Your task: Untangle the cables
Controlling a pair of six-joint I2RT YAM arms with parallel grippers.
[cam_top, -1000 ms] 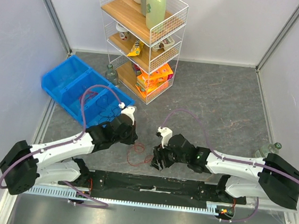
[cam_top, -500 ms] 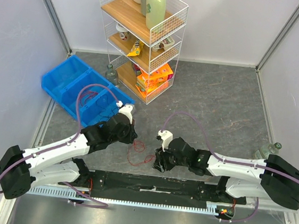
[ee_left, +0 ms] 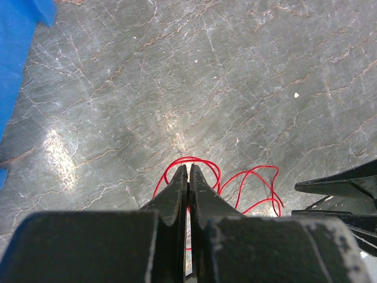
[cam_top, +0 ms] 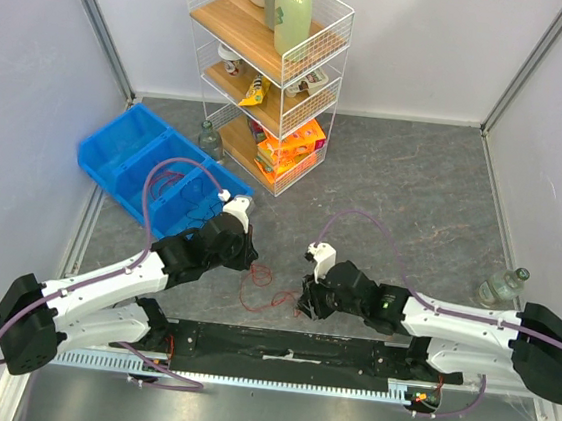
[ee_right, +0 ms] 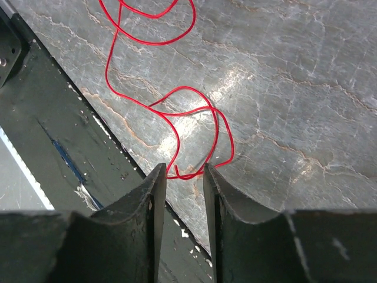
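Seemingly limp and feather-light, the cables sprawl at the table's six o'clock, one red loop just past the tips of the left tool, another between the parted jaws of the right tool, best pinched on a single strand.

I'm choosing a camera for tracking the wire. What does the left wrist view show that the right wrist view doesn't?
Only the left wrist view: a corner of the blue bin, and the left gripper, fingers shut, with the red cable looping just past its tips. Only the right wrist view: the black base rail. Both: the red cable on the grey table, and the right gripper, jaws apart, with a loop end at the gap.
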